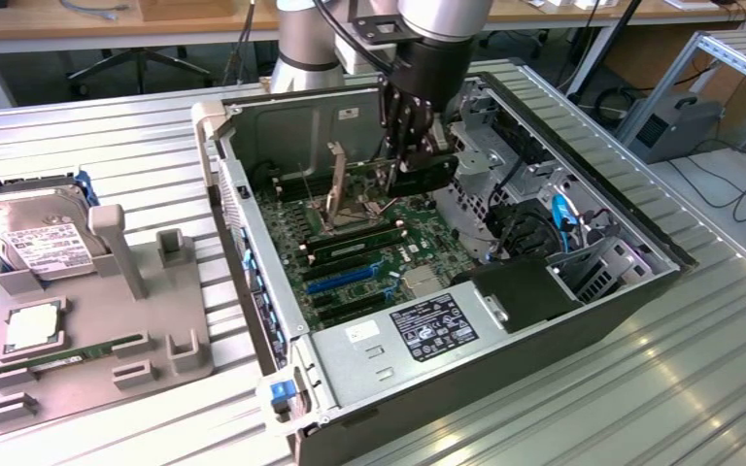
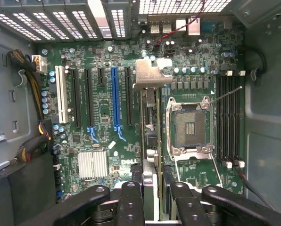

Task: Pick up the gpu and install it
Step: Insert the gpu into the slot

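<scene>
— Where do we have the gripper (image 2: 152, 197)?

— Down inside the open computer case (image 1: 632, 291), over the motherboard (image 2: 103, 122). Its fingers (image 2: 130, 202) are closed narrow on the gpu (image 2: 150, 136), which we see edge-on, standing upright between them with its silver bracket (image 2: 150, 75) at the far end, toward the case's rear wall.

— And where does the card sit on the board?

— Between the row of expansion slots, just past the blue slot (image 2: 114, 101), and the open CPU socket (image 2: 190, 127). We cannot tell whether its lower edge is touching a slot.

— How much room do we have around it?

— It is tight. The CPU socket frame lies just beside the card on one side, the black slots on the other. The drive cage (image 1: 503, 175) stands close on the exterior view's right, and the case's side wall rises on the exterior view's left.

— Outside the case?

— On the counter (image 1: 684, 388), near its edge at the exterior view's left, a grey fixture tray (image 1: 101, 359) carries a hard drive (image 1: 36, 243) and a RAM stick (image 1: 82, 354), well apart from the case.
</scene>
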Motion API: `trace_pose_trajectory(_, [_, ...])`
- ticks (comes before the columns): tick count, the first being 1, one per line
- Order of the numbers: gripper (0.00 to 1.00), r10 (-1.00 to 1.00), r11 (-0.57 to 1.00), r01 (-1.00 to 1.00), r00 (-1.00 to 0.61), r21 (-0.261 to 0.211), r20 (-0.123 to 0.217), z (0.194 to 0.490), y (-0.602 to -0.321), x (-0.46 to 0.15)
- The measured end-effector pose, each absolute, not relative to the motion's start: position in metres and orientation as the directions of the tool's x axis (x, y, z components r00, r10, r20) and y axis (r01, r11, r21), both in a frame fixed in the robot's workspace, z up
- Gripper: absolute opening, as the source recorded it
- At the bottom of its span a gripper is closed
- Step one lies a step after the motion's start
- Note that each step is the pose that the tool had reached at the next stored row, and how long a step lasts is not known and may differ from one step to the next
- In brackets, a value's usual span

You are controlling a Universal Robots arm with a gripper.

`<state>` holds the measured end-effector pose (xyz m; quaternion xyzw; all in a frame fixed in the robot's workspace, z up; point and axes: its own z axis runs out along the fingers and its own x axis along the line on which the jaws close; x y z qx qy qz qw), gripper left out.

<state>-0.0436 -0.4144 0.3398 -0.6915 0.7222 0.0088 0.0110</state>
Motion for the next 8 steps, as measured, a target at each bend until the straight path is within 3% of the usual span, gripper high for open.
trace_pose_trajectory(8, [0.27,-0.999,0.043,-0.999,-0.043,-0.002,-0.028,0.3395,-0.4161,-0.0437])
